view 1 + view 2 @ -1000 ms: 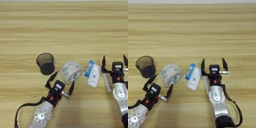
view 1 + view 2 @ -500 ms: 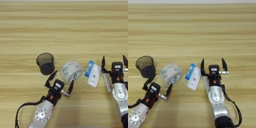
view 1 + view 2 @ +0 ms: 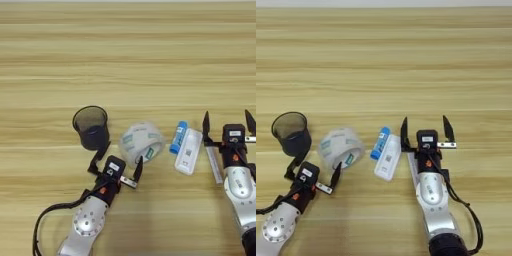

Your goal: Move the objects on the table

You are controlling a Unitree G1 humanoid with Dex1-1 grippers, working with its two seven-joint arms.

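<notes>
Near the front of the broad light-brown wood-grain tabletop (image 3: 130,60) a row of small things lies. At the robot's left a black mesh cup (image 3: 91,127) stands upright. Just right of it a wide clear tape roll with a printed core (image 3: 141,143) lies tilted, its opening turned toward the front. Further right a short blue stick (image 3: 178,137) lies against the left edge of a flat white device (image 3: 189,151), both angled. Right of the device is a slim grey marker (image 3: 213,162), pointing away from the robot.

The left gripper (image 3: 117,161) sits low before the cup and the roll, its two black fingers spread apart, one near the cup's base and the other at the roll's front edge, holding nothing. The right gripper (image 3: 426,131) stands over the marker with its fingers wide apart and empty.
</notes>
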